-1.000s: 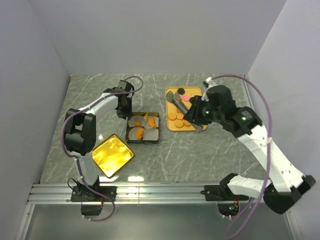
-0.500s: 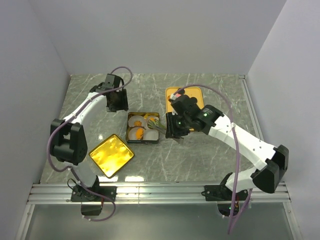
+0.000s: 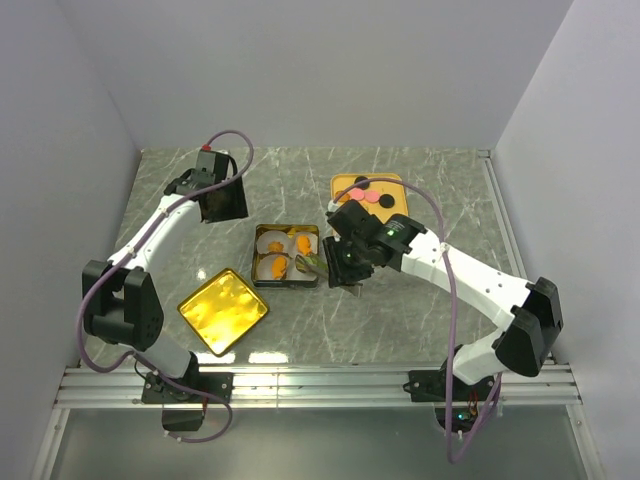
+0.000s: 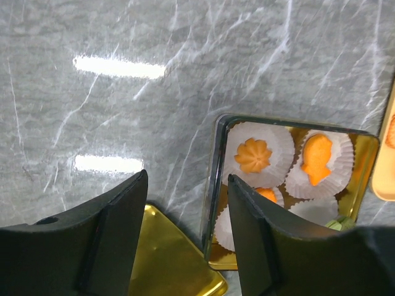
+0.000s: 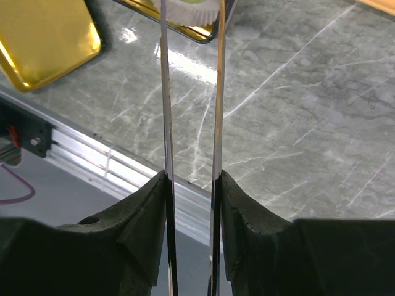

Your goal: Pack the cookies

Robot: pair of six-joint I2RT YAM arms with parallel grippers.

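An open tin (image 3: 287, 281) holds white paper cups with orange cookies (image 3: 300, 243) in them. In the left wrist view a flower-shaped cookie (image 4: 253, 155) and a fish-shaped one (image 4: 316, 159) lie in the cups. My right gripper (image 3: 338, 262) (image 5: 191, 176) is shut on metal tongs (image 5: 165, 92). The tongs' tips hold a green cookie (image 3: 308, 265) over the tin's near right cup. My left gripper (image 3: 222, 203) (image 4: 187, 179) hovers open and empty, back left of the tin. Black and pink cookies (image 3: 370, 196) remain on the orange tray (image 3: 392, 181).
The tin's gold lid (image 3: 223, 310) (image 4: 160, 265) lies on the marble table near the left arm's base. A metal rail (image 5: 105, 163) runs along the table's near edge. Grey walls enclose the table at the back and on both sides.
My left gripper opened and drew back and left from the tin. My right arm swung the tongs from the orange tray over to the tin.
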